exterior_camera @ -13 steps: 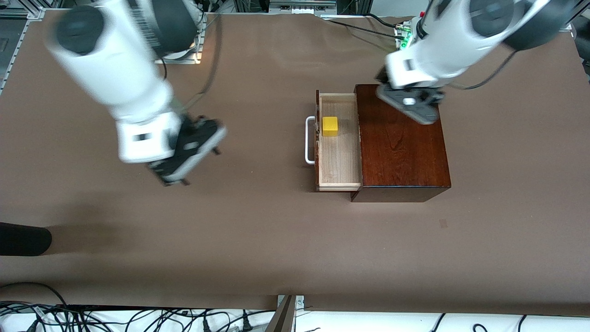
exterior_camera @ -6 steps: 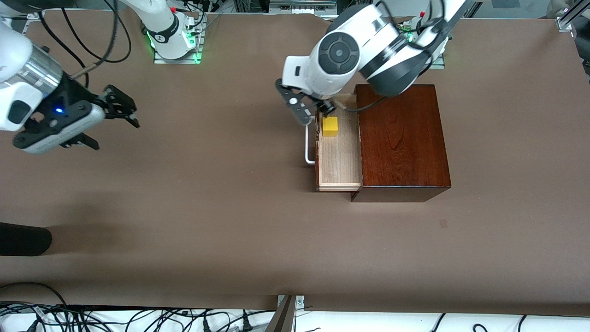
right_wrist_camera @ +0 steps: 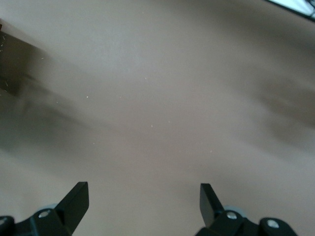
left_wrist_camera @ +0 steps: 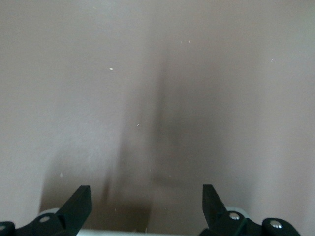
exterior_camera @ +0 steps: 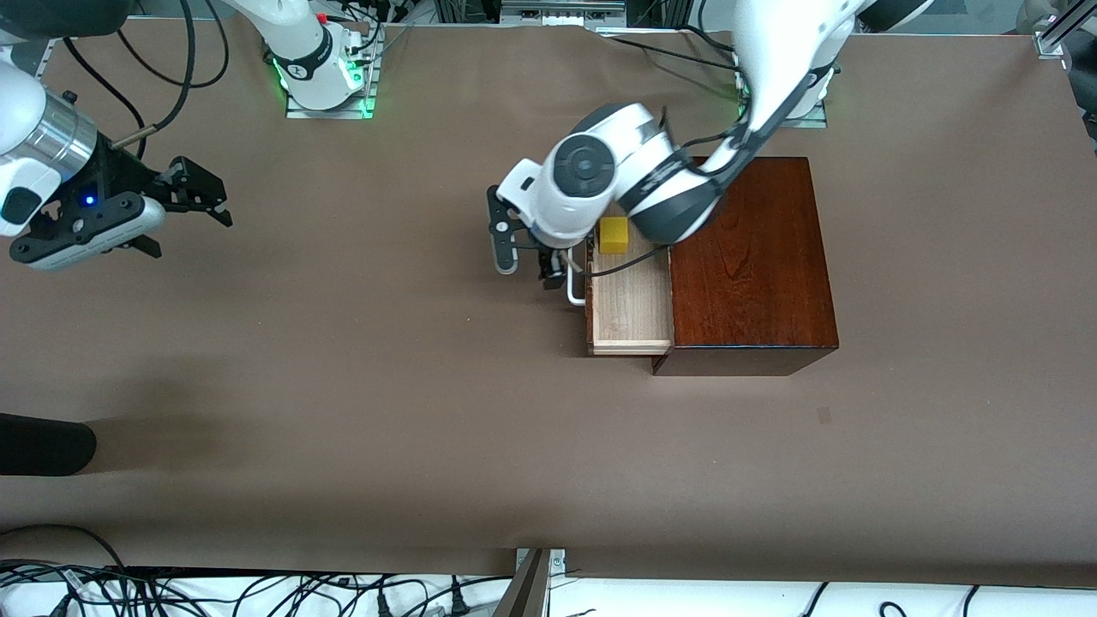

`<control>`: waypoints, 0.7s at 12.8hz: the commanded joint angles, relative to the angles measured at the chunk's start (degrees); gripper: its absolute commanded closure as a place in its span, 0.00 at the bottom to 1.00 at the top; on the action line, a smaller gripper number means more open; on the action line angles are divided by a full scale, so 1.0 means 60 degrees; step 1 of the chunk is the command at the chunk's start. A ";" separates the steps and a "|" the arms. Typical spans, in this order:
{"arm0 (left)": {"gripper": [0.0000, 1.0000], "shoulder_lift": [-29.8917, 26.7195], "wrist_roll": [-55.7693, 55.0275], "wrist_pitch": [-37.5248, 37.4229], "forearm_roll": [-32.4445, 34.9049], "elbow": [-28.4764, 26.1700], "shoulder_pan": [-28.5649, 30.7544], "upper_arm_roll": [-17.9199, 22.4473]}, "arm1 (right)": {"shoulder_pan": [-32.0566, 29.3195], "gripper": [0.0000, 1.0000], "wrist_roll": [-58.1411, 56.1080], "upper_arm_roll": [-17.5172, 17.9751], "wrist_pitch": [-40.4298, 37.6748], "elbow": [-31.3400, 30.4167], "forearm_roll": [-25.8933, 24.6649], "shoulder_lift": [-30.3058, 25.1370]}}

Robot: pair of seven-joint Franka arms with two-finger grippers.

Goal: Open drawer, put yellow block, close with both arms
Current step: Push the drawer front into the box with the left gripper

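Note:
The drawer [exterior_camera: 632,302] stands pulled out of the dark mahogany box [exterior_camera: 746,266], its white bar handle [exterior_camera: 572,290] partly under the left hand. The yellow block [exterior_camera: 614,235] lies in the tray, in the corner farthest from the front camera. My left gripper [exterior_camera: 526,271] is open and empty, low in front of the drawer, just beside the handle. Its wrist view shows only bare brown table between its fingers [left_wrist_camera: 145,196]. My right gripper [exterior_camera: 192,237] is open and empty, up over the bare table at the right arm's end; its wrist view [right_wrist_camera: 142,194] shows mostly table.
A black object [exterior_camera: 43,444] lies at the table's edge at the right arm's end, near the front camera. Cables [exterior_camera: 257,591] run along the near edge. Brown table surface [exterior_camera: 386,386] spreads between the right gripper and the drawer.
The left arm has swung from over the box, across the drawer, down to the handle side. The right arm has drawn away toward its end of the table. Drawer and block have not moved.

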 commanded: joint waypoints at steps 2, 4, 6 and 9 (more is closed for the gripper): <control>0.00 0.0383 0.0430 -0.0101 0.1300 0.0162 -0.0450 0.0018 | -0.0066 0.00 0.1085 0.0046 0.0231 -0.0873 -0.0191 -0.0559; 0.00 0.0368 0.0504 -0.0785 0.1914 -0.0073 -0.0479 0.0061 | -0.0051 0.00 0.1233 -0.0188 0.0144 -0.0757 -0.0365 -0.0487; 0.00 0.0325 0.0489 -0.1884 0.2590 -0.0059 -0.0465 0.0061 | -0.0022 0.00 0.1277 -0.0189 0.0128 -0.0682 -0.0761 -0.0457; 0.00 0.0149 0.0519 -0.3058 0.2606 0.0015 -0.0188 0.0091 | -0.0036 0.00 0.1687 -0.0218 0.0128 -0.0668 -0.0924 -0.0427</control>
